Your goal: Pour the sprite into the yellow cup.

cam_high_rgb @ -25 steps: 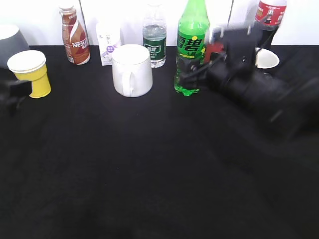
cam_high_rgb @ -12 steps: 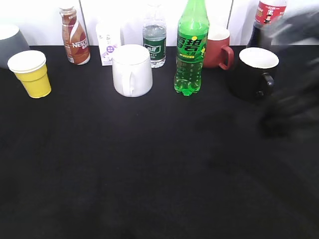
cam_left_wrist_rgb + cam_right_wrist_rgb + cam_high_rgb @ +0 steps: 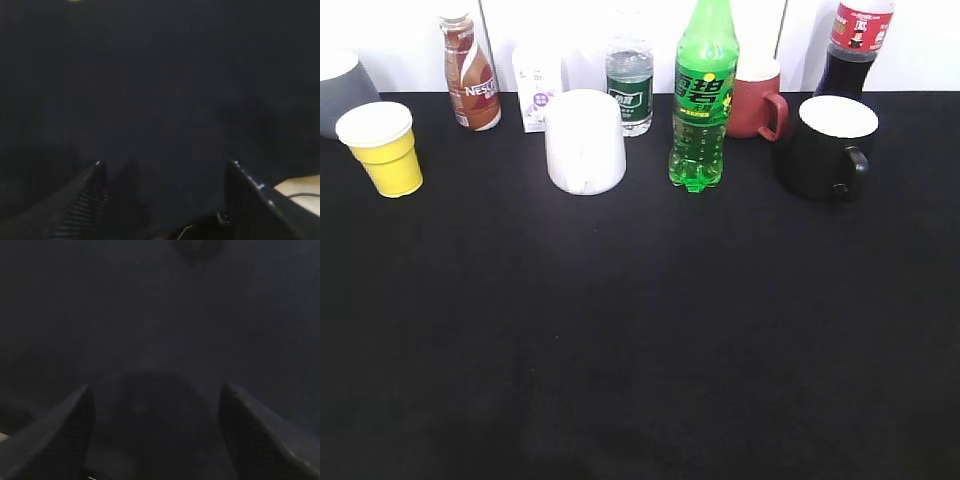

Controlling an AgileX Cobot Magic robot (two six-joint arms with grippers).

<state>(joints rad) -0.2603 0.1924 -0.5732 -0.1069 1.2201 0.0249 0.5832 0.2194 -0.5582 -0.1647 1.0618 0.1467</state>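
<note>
The sprite (image 3: 702, 100), a tall green bottle with a green cap, stands upright at the back middle of the black table. The yellow cup (image 3: 384, 148) stands upright at the far left, white inside showing. Neither arm shows in the exterior view. In the left wrist view my left gripper (image 3: 165, 165) is open and empty over the black cloth. In the right wrist view my right gripper (image 3: 156, 390) is open and empty over the black cloth. A sliver of yellow shows at the top edge of the left wrist view (image 3: 74, 1).
Along the back stand a brown Nescafe bottle (image 3: 469, 72), a small white carton (image 3: 537, 88), a white mug (image 3: 584, 141), a clear bottle with a dark green label (image 3: 629, 85), a red mug (image 3: 757, 97), a black mug (image 3: 826, 146) and a cola bottle (image 3: 855, 45). A grey cup (image 3: 340, 90) sits far left.
The right arm, which was beside the sprite a second ago, has pulled back to the right and out of the exterior view. The left gripper near the yellow cup has also left view.
</note>
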